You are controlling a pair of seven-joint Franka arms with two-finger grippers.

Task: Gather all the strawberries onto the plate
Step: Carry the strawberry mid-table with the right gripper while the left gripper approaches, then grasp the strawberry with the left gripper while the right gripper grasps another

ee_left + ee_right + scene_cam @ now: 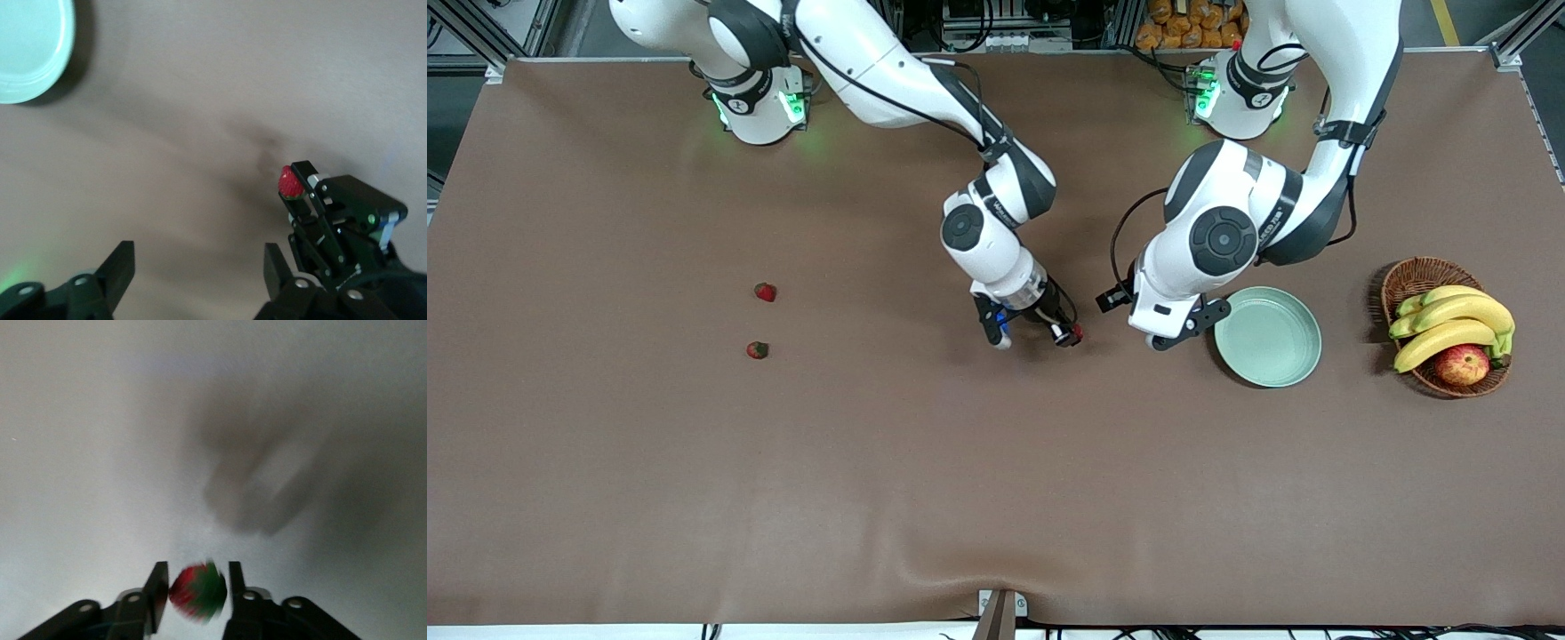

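Two strawberries [765,292] [757,350] lie on the brown table toward the right arm's end. My right gripper [1069,336] is opening and letting go of a third strawberry [1077,334] over the middle of the table; the right wrist view shows the berry [198,592] between that gripper's fingers [158,590]. It also shows in the left wrist view [289,181]. The pale mint-green plate [1267,338] sits toward the left arm's end and holds nothing; its rim shows in the left wrist view [30,47]. My left gripper [1169,336] is open and empty beside the plate, between it and the right gripper [199,267].
A brown wicker basket [1414,277] with bananas [1449,320] and a red-yellow apple [1462,364] stands beside the plate, toward the left arm's end of the table.
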